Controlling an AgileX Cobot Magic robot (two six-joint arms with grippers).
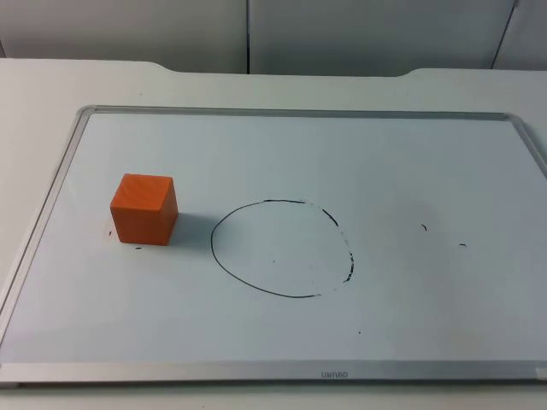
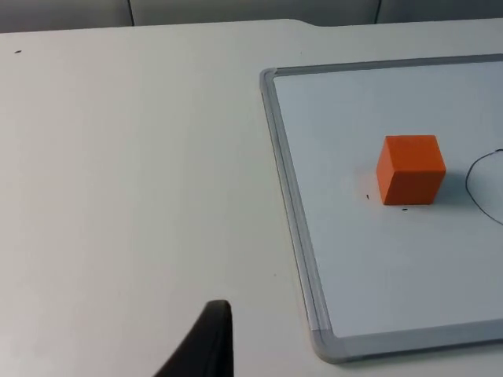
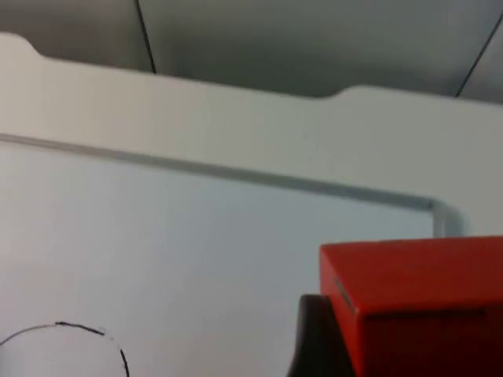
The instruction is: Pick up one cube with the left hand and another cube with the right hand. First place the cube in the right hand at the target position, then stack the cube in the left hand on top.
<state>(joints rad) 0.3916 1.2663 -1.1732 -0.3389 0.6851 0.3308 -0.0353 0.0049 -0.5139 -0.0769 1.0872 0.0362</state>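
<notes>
An orange cube (image 1: 144, 208) rests on the left part of the whiteboard (image 1: 84, 115), just left of a hand-drawn black circle (image 1: 213, 242). In the left wrist view the orange cube (image 2: 410, 169) sits well ahead of my left gripper (image 2: 211, 342), which hangs over the bare table beside the whiteboard's corner (image 2: 322, 345). My right gripper (image 3: 326, 338) is shut on a red cube (image 3: 416, 294), held up. A piece of the circle (image 3: 78, 328) shows to the left of it in the right wrist view.
The whiteboard has a raised metal frame (image 1: 273, 369) all round. White table top (image 2: 118, 173) stretches to the left of it. The grey partition wall (image 1: 248, 34) closes the far side.
</notes>
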